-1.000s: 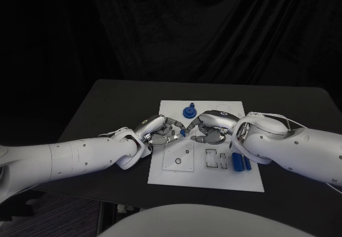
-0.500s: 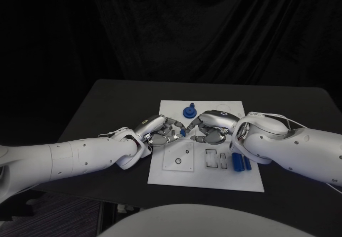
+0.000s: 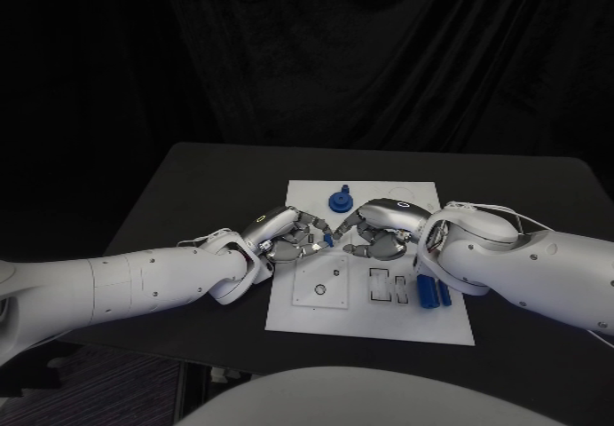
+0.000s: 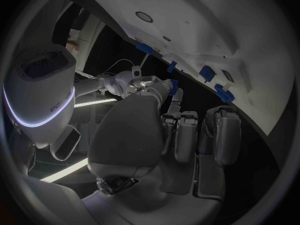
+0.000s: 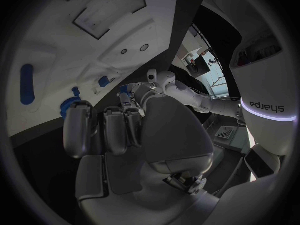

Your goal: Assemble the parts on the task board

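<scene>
Still little changed, both hands (image 3: 335, 236) meeting over task board (image 3: 371, 311)

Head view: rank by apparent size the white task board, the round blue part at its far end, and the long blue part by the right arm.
1. White task board
2. Long blue part
3. Round blue part, though being farther away may shrink it.

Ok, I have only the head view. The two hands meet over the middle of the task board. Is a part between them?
Observer: Yes. In the left wrist view the left hand pinches a small blue part at its fingertips.
Operator: Does the right hand hold it too?
Observer: The right hand reaches up to that part, fingertips close to it. I cannot tell if it grips.
Operator: What lies under the hands?
Observer: A row of small blue pieces stands on the task board there.
</scene>
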